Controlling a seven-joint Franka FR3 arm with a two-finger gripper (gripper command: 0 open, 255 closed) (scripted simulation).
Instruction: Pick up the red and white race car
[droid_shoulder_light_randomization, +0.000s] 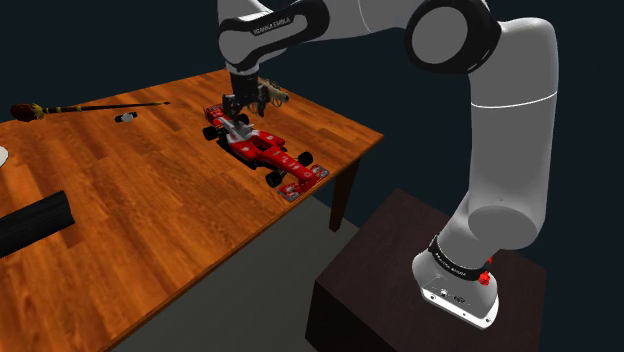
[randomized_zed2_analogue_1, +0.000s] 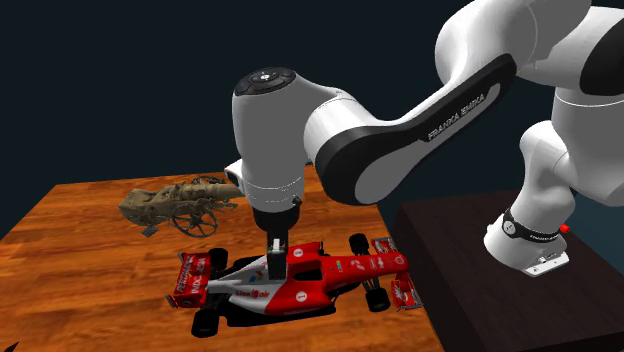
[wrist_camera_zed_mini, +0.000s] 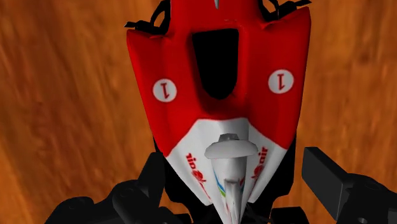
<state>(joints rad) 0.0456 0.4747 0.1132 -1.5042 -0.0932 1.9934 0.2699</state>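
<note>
Red and white open-wheel race car (droid_shoulder_light_randomization: 262, 152) sits near the edge of the brown wooden desk (droid_shoulder_light_randomization: 120, 220), black 2-finger end effector (randomized_zed2_analogue_1: 277, 248) spread astride its white midbody: judged light, rigid, slick, so avoid the fragile wings.

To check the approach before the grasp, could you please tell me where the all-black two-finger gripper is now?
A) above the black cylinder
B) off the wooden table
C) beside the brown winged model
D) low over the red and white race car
D: the all-black two-finger gripper is low over the red and white race car, open and straddling its white section.
</note>
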